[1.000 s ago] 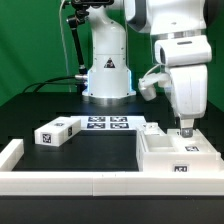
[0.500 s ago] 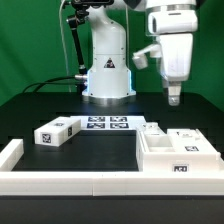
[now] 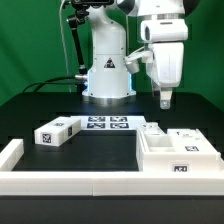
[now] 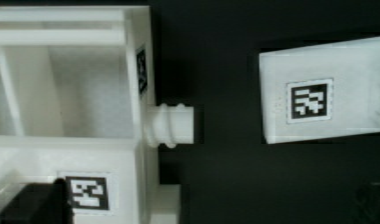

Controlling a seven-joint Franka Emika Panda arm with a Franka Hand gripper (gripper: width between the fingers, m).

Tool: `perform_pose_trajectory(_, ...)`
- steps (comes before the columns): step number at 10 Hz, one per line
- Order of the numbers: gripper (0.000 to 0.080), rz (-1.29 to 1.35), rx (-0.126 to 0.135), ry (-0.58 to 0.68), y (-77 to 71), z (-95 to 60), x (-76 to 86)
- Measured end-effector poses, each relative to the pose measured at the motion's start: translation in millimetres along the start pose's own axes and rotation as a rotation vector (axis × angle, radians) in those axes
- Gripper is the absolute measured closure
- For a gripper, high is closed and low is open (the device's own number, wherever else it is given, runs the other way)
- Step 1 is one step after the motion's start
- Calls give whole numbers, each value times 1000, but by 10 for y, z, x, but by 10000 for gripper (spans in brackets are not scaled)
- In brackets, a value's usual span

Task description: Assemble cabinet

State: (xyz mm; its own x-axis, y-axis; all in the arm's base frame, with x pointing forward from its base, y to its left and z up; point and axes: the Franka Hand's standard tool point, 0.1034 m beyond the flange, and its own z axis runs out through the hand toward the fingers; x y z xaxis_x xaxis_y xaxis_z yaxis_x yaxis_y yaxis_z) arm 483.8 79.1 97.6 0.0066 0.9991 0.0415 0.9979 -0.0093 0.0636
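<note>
**Fingers off the work; cabinet box body seated, parts loose**

Finding: The fingers (image 3: 166,98) hang high above the box body (image 3: 175,152) with nothing in them. The exterior view is too small to show whether they are apart or together, but they are wide apart. My judgement is that the arm (image 3: 160,45) is held up here to keep clear of the parts between one placement and the next pick.

Position of the work: The cabinet is not assembled. Its box body sits on the black counter (image 3: 40,105), close against the low border rail (image 3: 60,185). That position probably lets the rail brace it against pushing loads. In the wrist view a round stub (image 4: 174,122) projects from the box body's side wall towards a tagged panel (image 4: 320,100). A dark gap lies between stub and panel, so they are apart, not joined.

Count, all placed from the box body:
- One box body.
- One flat panel (image 3: 152,128), just beside the box body on its far side.
- One loose block (image 3: 57,131), well apart from the box body, beyond the marker board.
- One marker board (image 3: 108,124), lying between the block and the box body.

Risk: The stub looks like a mating feature, and a misaligned panel would likely jam on it.
</note>
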Motion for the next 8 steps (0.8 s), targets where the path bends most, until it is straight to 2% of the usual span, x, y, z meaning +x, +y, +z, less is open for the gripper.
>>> perform_pose_trajectory(1,2,-181,-31,9,39,33,-59)
perform_pose_trajectory(4,2,-330,-2,12,-173,157,-101)
perform_pose_trajectory(5,2,-331,-15,16,-217,187,-141)
perform_pose_trajectory(8,2,-312,-7,14,-223,193,-163)
